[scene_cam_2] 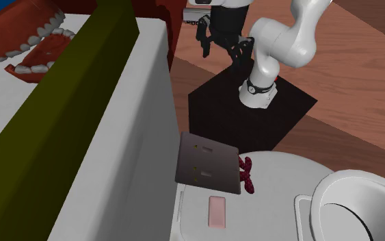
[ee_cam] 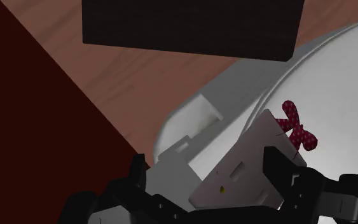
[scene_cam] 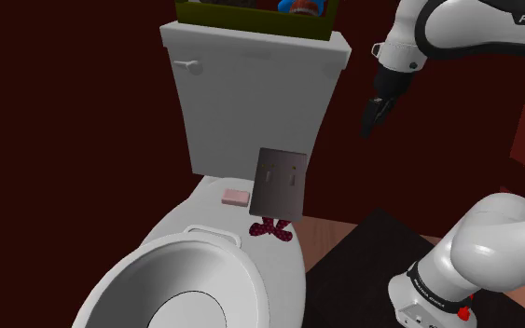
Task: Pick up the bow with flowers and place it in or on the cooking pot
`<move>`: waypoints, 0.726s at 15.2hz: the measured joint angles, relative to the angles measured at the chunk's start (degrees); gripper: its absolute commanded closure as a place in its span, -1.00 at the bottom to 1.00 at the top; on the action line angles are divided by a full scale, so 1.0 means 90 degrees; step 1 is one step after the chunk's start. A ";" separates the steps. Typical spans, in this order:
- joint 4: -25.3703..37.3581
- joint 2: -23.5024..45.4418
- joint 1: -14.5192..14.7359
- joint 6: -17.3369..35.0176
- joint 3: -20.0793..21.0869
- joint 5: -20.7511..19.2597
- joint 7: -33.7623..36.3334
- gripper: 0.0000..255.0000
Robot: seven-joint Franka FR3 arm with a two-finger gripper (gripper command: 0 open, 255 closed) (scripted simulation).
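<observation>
A small magenta bow (scene_cam: pixel 271 229) (scene_cam_2: pixel 247 174) (ee_cam: pixel 298 127) lies on the white toilet's closed lid, behind a round white pot. A flat dark grey square slab (scene_cam: pixel 280 179) (scene_cam_2: pixel 208 164) (ee_cam: pixel 247 172) stands tilted right beside the bow and touches it; the round pot stands on the lid too. My black gripper (scene_cam: pixel 370 126) (scene_cam_2: pixel 208 44) (ee_cam: pixel 206 165) hangs in the air well above the bow, toward the shoulder view's right. It is open with nothing between its fingers.
A pink block (scene_cam: pixel 236 197) (scene_cam_2: pixel 217 211) lies on the closed lid next to the slab. The white tank (scene_cam: pixel 251 93) (scene_cam_2: pixel 115 137) rises behind, carrying an olive tray (scene_cam: pixel 251 19) (scene_cam_2: pixel 81 61) with red items. Dark red wall and wooden floor (ee_cam: pixel 139 83) surround the black stand (scene_cam_2: pixel 252 116).
</observation>
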 measured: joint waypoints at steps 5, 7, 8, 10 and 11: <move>-0.0496 0.0165 0.0102 0.0702 -0.0842 0.0581 -0.0742 -1.00; -0.0712 0.0421 0.0207 0.1114 -0.1426 0.0997 -0.1327 -1.00; -0.0838 0.0570 0.0300 0.1339 -0.1685 0.1254 -0.1611 -1.00; -0.1012 0.0898 0.0507 0.1666 -0.2252 0.1803 -0.2267 -1.00; -0.1044 0.1173 0.0650 0.1835 -0.2576 0.2115 -0.2665 -1.00</move>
